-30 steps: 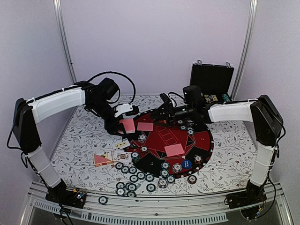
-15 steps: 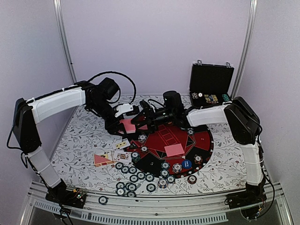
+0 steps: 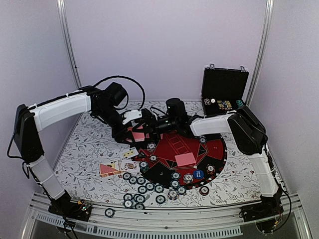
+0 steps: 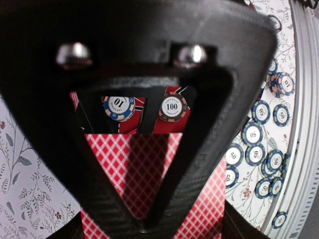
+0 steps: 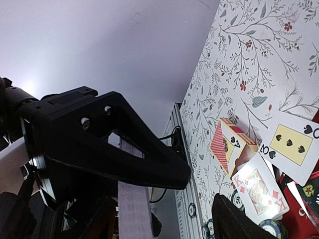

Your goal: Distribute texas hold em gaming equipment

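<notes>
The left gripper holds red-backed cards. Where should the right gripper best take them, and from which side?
Probably the bare margin of the red-backed cards that juts out past the left gripper, toward the mat. They are held by their side edges, so both faces are free there. The open right gripper is on that side: come in edge-on, one finger on each face.

Pale purple walls (image 3: 164,45) are standing all around. Shiny metal poles (image 3: 69,45) are going up in the two back corners. A white table cloth (image 3: 87,149) with little leaves and flowers is lying flat. A metal rail (image 3: 199,226) is running along the front.
</notes>
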Available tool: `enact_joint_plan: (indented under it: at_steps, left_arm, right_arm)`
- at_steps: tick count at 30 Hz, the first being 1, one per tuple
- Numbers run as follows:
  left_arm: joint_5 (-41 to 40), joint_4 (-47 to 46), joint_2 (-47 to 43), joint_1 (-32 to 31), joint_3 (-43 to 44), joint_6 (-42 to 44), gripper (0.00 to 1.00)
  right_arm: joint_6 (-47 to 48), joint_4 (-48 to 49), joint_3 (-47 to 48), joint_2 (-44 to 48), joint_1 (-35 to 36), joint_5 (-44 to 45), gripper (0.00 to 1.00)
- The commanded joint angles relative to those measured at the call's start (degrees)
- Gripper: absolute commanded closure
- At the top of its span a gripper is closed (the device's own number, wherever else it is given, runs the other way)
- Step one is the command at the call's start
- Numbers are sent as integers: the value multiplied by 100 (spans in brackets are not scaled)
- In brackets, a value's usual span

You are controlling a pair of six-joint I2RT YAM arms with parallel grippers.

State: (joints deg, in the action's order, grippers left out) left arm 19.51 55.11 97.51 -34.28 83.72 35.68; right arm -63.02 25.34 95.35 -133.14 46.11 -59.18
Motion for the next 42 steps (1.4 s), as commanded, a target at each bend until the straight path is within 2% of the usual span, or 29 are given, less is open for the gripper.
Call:
enact_joint_plan:
  at_steps: [1, 6, 10, 13, 21, 27, 30, 42]
  left_arm:
    - [114, -89, -12, -79, 218, -19, 83]
    - [131, -88, 32, -79, 275, -45, 83]
    - [118, -89, 17, -87, 252, -38, 83]
    - [100, -80, -4, -87, 225, -22, 83]
    - [104, -70, -26, -79, 197, -18, 83]
    - [99, -71, -37, -79, 189, -37, 83]
    - [68, -71, -56, -79, 143, -27, 83]
    - [-33, -114, -99, -53, -31, 52, 83]
  right_arm:
    - [-78, 179, 16, -155, 31, -107, 31]
    - [-214, 331, 48, -259, 34, -173, 34]
    - [-279, 400, 9, -287, -20, -219, 48]
    - [-313, 502, -201, -192, -127, -226, 54]
    - [-290, 722, -890, 253, -373, -195, 58]
    - [-259, 718, -984, 339, -433, -223, 59]
    - [-250, 715, -1022, 372, -470, -233, 63]
    - [-160, 694, -1381, 719, -682, -261, 87]
